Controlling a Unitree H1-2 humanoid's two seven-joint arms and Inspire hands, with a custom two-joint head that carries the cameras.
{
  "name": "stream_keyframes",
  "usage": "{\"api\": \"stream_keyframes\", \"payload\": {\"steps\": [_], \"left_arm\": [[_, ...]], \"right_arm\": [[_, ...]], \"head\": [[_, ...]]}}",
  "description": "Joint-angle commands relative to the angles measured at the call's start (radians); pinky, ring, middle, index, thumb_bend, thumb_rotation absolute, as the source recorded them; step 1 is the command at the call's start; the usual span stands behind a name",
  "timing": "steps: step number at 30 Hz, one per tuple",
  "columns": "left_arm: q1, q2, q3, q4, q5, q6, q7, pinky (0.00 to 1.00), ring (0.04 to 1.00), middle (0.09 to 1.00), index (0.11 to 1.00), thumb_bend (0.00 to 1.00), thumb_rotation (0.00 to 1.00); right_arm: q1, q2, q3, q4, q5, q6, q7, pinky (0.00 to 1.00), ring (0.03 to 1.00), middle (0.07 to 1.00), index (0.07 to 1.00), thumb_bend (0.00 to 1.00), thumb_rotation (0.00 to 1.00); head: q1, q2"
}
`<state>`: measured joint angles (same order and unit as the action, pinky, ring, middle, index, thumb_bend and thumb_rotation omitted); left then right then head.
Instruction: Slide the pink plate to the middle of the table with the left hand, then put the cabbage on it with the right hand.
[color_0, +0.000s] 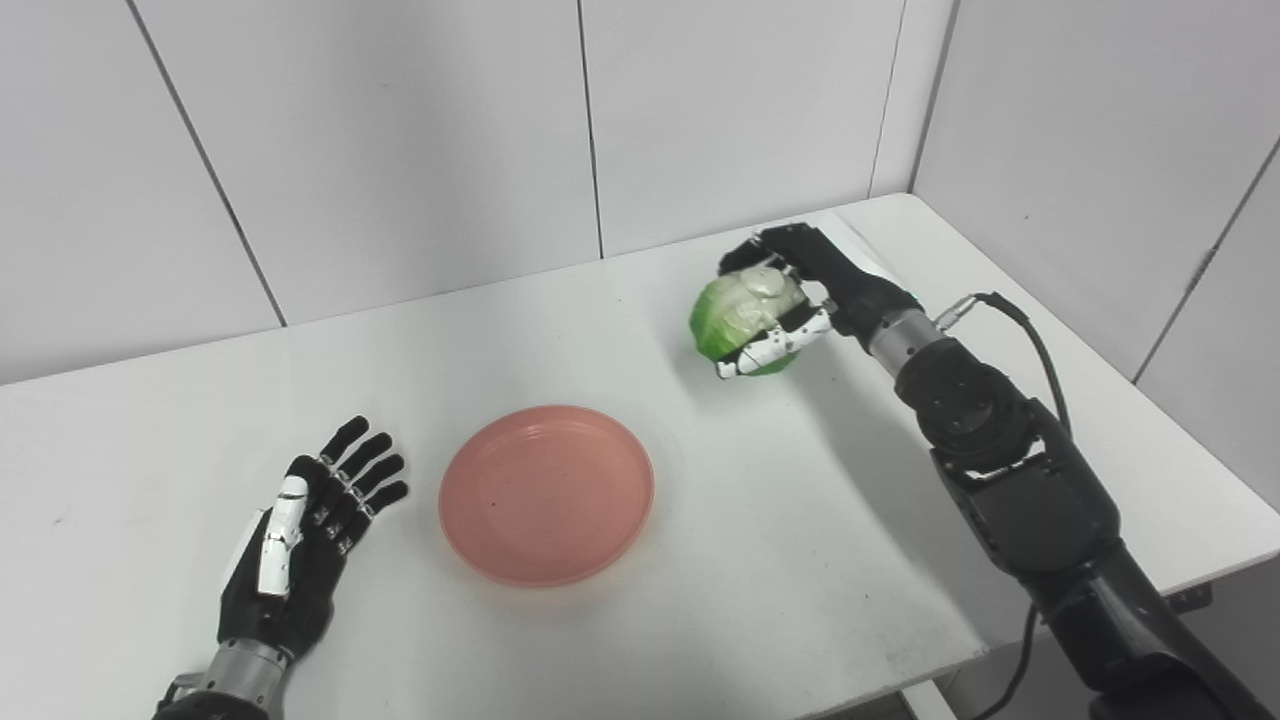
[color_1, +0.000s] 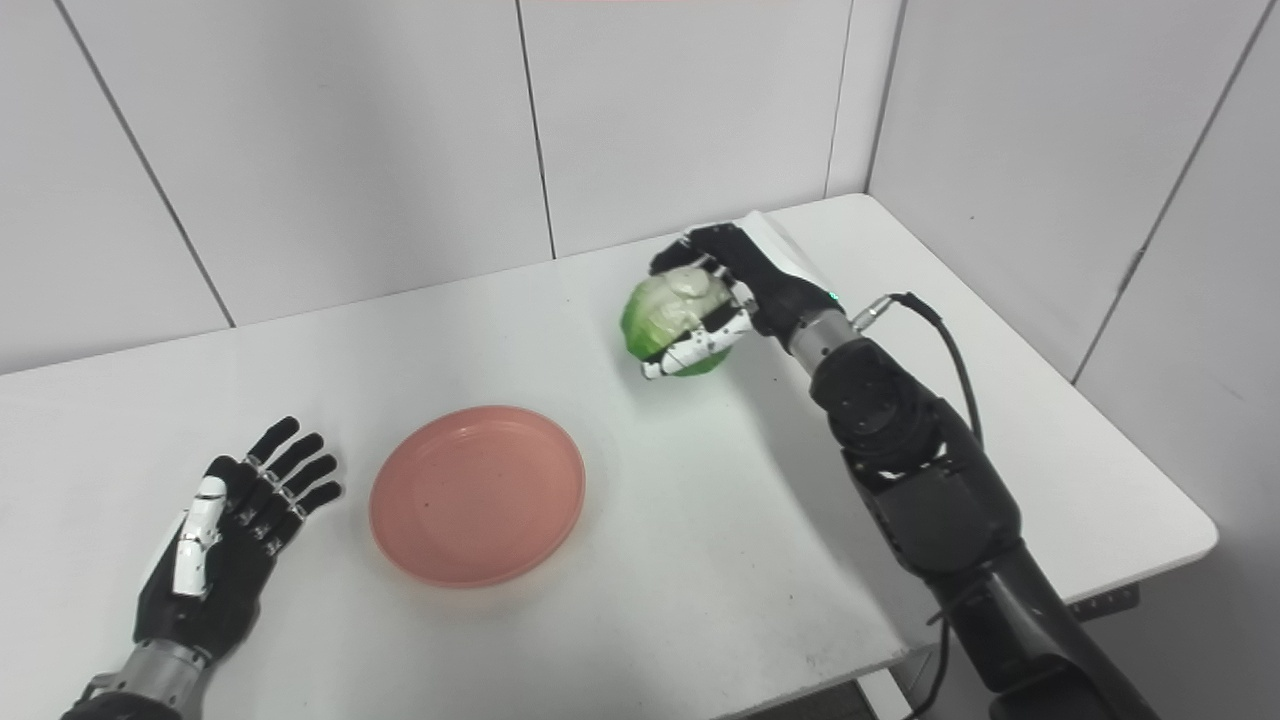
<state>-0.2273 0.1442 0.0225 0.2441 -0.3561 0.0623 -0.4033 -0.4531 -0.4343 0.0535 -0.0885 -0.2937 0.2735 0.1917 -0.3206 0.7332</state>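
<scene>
Wrapped around a round green-and-pale cabbage (color_0: 745, 318), the right hand (color_0: 800, 290) grips it with dark fingers over the top and the white-tipped thumb underneath, toward the far right part of the plain white counter (color_0: 800, 520). The cabbage is held just above the surface, and a shadow lies on the counter right beneath it. Its black forearm runs back to the lower right corner, with a dark cable (color_0: 1010, 315) looping off the wrist. Nearer the middle of the counter lies a shallow round pink plastic plate (color_0: 546, 493), flat, with nothing on it, well apart from the cabbage, lying nearer and to the left of it. At the near left edge the left hand (color_0: 300, 540) rests palm up, released, its fingers straight and slightly spread, holding nothing; it sits just beside the plate's left rim without touching it. Pale panelled walls (color_0: 400, 150) close in the back and right sides
</scene>
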Motion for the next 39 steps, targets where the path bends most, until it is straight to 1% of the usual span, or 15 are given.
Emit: {"api": "stream_keyframes", "payload": {"steps": [1,2,4,5,6,7,8,10,13,14,18,22,24,31,39], "left_arm": [[0.062,-0.028,-0.028,0.011,0.026,0.078,0.03,0.83,0.861,0.875,0.87,0.48,0.95],[0.065,-0.032,-0.032,-0.001,0.032,0.086,0.039,0.83,0.864,0.877,0.874,0.47,0.95],[0.069,-0.045,-0.044,-0.027,0.045,0.104,0.062,0.84,0.87,0.882,0.88,0.47,0.96],[0.071,-0.051,-0.051,-0.043,0.052,0.116,0.075,0.85,0.874,0.886,0.885,0.46,0.97],[0.073,-0.06,-0.059,-0.059,0.061,0.129,0.091,0.86,0.882,0.893,0.892,0.46,0.98],[0.075,-0.067,-0.065,-0.076,0.067,0.142,0.105,0.87,0.89,0.899,0.898,0.46,0.99],[0.077,-0.078,-0.071,-0.096,0.074,0.161,0.123,0.88,0.892,0.9,0.899,0.46,0.99],[0.079,-0.095,-0.078,-0.122,0.085,0.186,0.15,0.89,0.898,0.906,0.904,0.44,1.0],[0.078,-0.116,-0.086,-0.142,0.102,0.209,0.178,0.89,0.899,0.905,0.903,0.41,1.0],[0.077,-0.123,-0.089,-0.149,0.107,0.216,0.186,0.9,0.901,0.907,0.905,0.4,1.0],[0.075,-0.142,-0.102,-0.163,0.126,0.23,0.206,0.9,0.902,0.907,0.904,0.39,1.0],[0.075,-0.151,-0.108,-0.171,0.134,0.237,0.213,0.9,0.902,0.905,0.907,0.39,1.0],[0.074,-0.152,-0.112,-0.173,0.137,0.239,0.213,0.89,0.902,0.906,0.908,0.39,1.0],[0.07,-0.155,-0.121,-0.179,0.154,0.249,0.223,0.89,0.897,0.904,0.906,0.4,1.0],[0.069,-0.163,-0.128,-0.169,0.165,0.235,0.226,0.89,0.896,0.901,0.903,0.4,1.0]], "right_arm": [[-0.064,0.024,0.006,-0.047,0.007,0.004,0.001,0.34,0.415,0.456,0.518,0.53,0.0],[-0.068,0.034,0.01,-0.052,0.008,0.009,0.003,0.34,0.411,0.47,0.529,0.52,0.0],[-0.077,0.055,0.021,-0.057,0.017,0.007,0.013,0.34,0.406,0.482,0.539,0.52,0.0],[-0.081,0.068,0.03,-0.06,0.018,0.006,0.018,0.34,0.402,0.483,0.541,0.51,0.0],[-0.085,0.079,0.039,-0.06,0.021,0.002,0.023,0.33,0.399,0.482,0.541,0.51,0.0],[-0.088,0.092,0.052,-0.059,0.022,-0.005,0.029,0.33,0.393,0.483,0.546,0.51,0.0],[-0.09,0.109,0.067,-0.058,0.021,-0.011,0.033,0.33,0.391,0.483,0.547,0.51,0.0],[-0.091,0.129,0.087,-0.056,0.022,-0.02,0.04,0.32,0.385,0.486,0.546,0.51,0.0],[-0.09,0.154,0.112,-0.05,0.016,-0.028,0.044,0.31,0.382,0.491,0.544,0.51,0.0],[-0.088,0.164,0.123,-0.043,0.014,-0.033,0.046,0.31,0.382,0.492,0.542,0.51,0.0],[-0.076,0.19,0.157,-0.013,0.0,-0.053,0.045,0.32,0.38,0.492,0.54,0.51,0.0],[-0.068,0.195,0.189,0.016,-0.05,-0.069,0.028,0.32,0.373,0.489,0.529,0.51,0.0],[-0.059,0.196,0.201,0.033,-0.055,-0.094,0.028,0.33,0.375,0.484,0.525,0.52,0.0],[-0.035,0.201,0.21,0.079,-0.023,-0.15,0.047,0.32,0.389,0.477,0.542,0.51,0.0],[-0.006,0.18,0.212,0.102,-0.04,-0.201,0.049,0.34,0.383,0.475,0.547,0.51,0.0]], "head": [[0.03,0.002],[0.03,0.002],[0.087,0.006],[0.093,0.006],[0.125,0.007],[0.125,0.007],[0.157,0.009],[0.189,0.011],[0.209,0.013],[0.232,0.015],[0.263,0.018],[0.278,0.02],[0.288,0.021],[0.319,0.022],[0.35,0.017]]}}
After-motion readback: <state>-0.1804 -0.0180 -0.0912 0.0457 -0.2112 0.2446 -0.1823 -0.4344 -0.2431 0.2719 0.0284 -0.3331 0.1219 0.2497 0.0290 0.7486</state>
